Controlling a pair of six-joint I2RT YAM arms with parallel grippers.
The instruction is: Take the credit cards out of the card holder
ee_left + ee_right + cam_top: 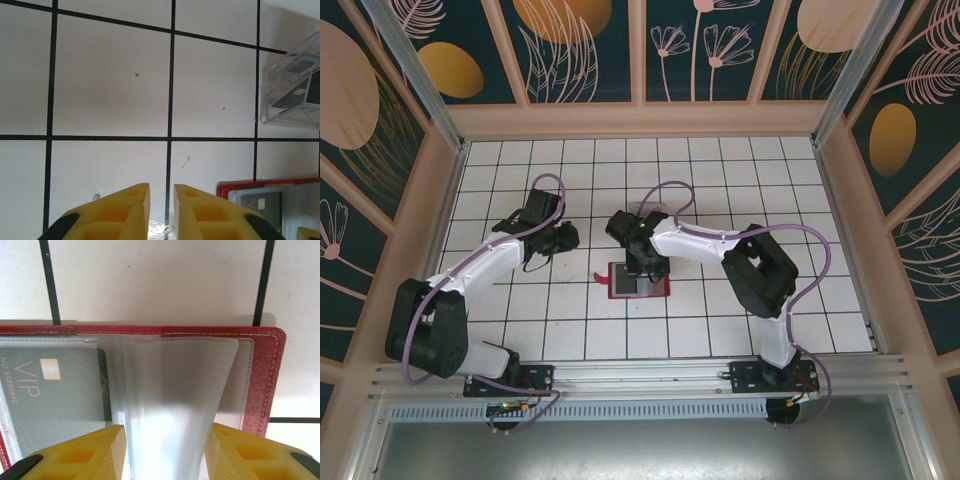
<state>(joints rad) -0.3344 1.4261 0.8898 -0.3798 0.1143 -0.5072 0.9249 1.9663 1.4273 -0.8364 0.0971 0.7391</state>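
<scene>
Status: card holder [270, 375] lies open and flat on the counter [110, 90], sleeves up. It's roughly centred between the arms, so either can reach it.

Right pincer [166, 432] is right over it, jaws part open. A see-through sleeve [175, 390] stands up bowed between the fingers [75, 455] and touches both inner faces. We can't tell whether it's squeezed. We read this as paging the flap aside to expose the next pocket.

A grey VIP credit card [50, 385] sits in the left pocket, not out yet.

Left pincer [161, 187] hangs over bare tile some way off the holder's edge. Narrow gap, nothing in it, likely parked ready to pin the holder down.

Clear tray [280, 107] is near, probably the drop-off.
</scene>
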